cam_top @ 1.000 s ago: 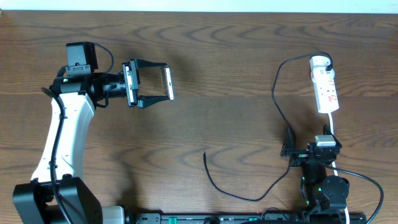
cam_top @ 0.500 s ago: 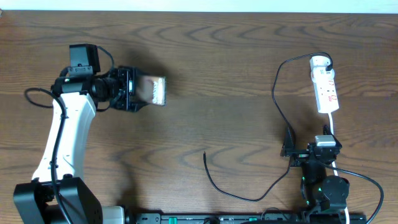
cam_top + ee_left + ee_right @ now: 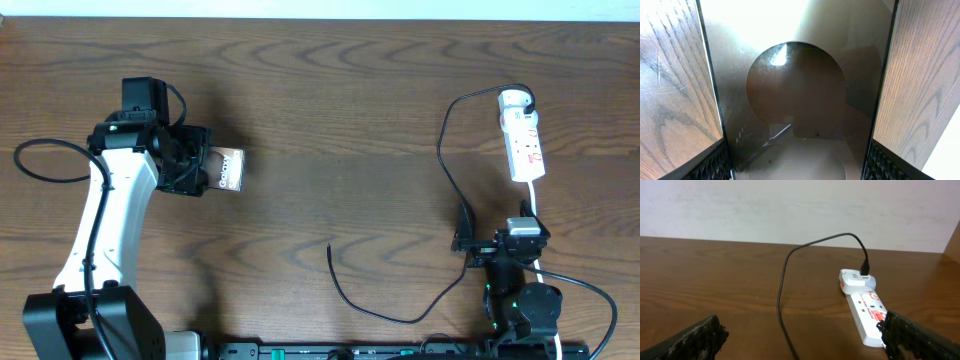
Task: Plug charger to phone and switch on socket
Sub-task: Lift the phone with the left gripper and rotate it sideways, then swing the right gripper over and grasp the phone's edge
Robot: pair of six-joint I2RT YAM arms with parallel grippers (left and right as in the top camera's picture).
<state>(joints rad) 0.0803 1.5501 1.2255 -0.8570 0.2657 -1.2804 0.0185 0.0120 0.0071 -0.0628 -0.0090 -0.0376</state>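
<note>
Where the white left arm [image 3: 100, 215] reaches across the wooden table [image 3: 350, 110], the left gripper [image 3: 208, 169] is pinching the phone [image 3: 230, 171] by its two long edges, jaws held apart by its width. The phone's bronze face with the "Galaxy" lettering shows in the overhead view; in the left wrist view the phone [image 3: 795, 95] fills the gap between the jaws, its dark oval towards the camera. Whether it rests on the table cannot be told. Well to the right, the charger [image 3: 441, 150] lies slack on the table, its free plug tip [image 3: 329, 246] near the front centre and well apart from the phone. The cable curves along the front, passes just beside the right gripper [image 3: 802, 340], and loops up to a white adapter [image 3: 857, 279] at the rounded end of the socket [image 3: 523, 138]. The right gripper is spread wide and holds nothing. The socket lies flat at the far right, just beyond that gripper.
</note>
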